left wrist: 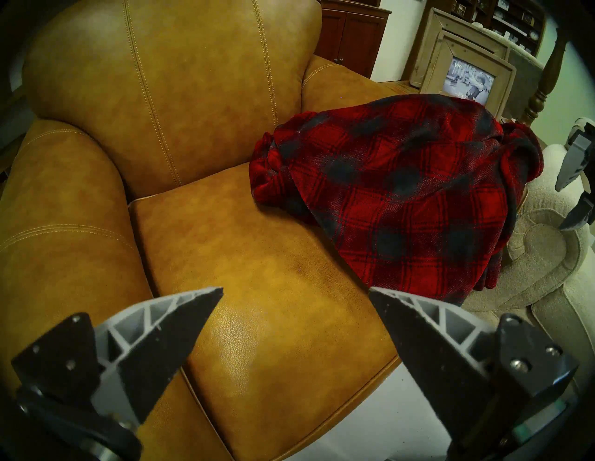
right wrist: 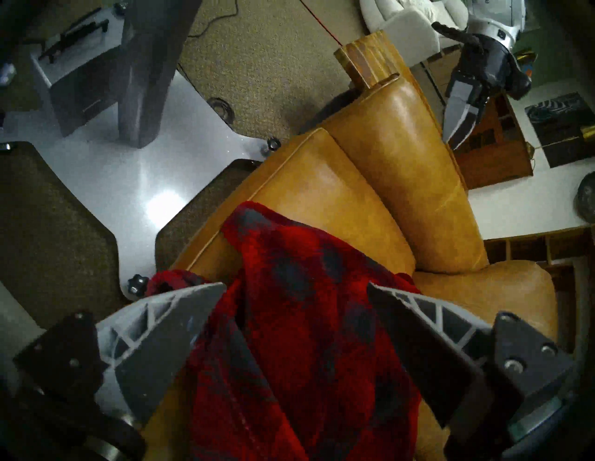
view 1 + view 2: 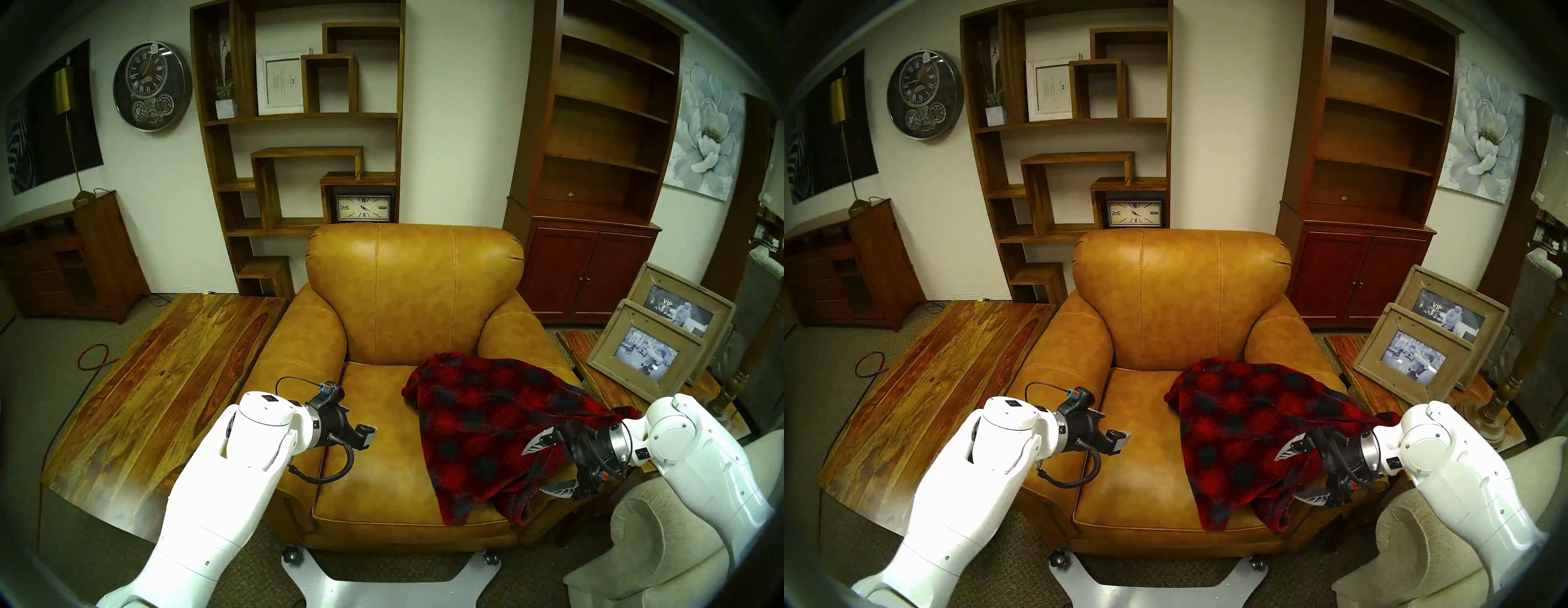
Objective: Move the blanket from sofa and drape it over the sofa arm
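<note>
Sofa (image 3: pixel 413 297): tan leather, seat mostly bare.
Blanket (image 3: pixel 488 429): red-black plaid, rumpled; lies over right sofa arm (image 3: pixel 515 327) and right part of seat, front corner hanging at cushion edge.
Right gripper (image 2: pixel 296 325): jaws spread, fleece between fingers, not clamped.
Left gripper (image 1: pixel 296 305): spread, empty, above seat.
Judgement: drape nearly done. Best finish: withdraw right gripper straight, avoid snagging fleece; pull seat-side fold further onto arm if needed.

Warm, dim indoor light falls from overhead, leaving soft glare patches on the sofa (image 3: pixel 413 297) leather and a bright hotspot on the robot base plate (image 2: pixel 154 199). Fisheye bending and dark vignetting ring every view. The right wrist view is noticeably blurred.
</note>
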Available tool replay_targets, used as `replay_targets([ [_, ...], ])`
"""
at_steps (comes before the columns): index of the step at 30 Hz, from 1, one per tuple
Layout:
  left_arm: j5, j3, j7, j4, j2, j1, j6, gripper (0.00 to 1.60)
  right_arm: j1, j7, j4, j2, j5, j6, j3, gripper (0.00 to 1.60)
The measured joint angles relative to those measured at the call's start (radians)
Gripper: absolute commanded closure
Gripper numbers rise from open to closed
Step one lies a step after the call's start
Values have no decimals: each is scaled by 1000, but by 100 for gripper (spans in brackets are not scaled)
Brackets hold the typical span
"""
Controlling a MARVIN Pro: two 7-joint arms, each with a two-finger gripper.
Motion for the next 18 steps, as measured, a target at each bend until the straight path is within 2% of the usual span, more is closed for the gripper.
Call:
replay_targets([
  [5, 0, 0, 0, -4, 0, 1, 0, 0, 12, 75, -2, -6, 29, 95, 0, 0],
  [12, 0, 0, 1, -10, 0, 2, 0, 0, 55, 165, 4, -54, 40, 227, -11, 0],
  [18, 0, 0, 1, -14, 0, 4, 0, 0, 111, 208, 40, -121, -38, 343, -59, 0],
])
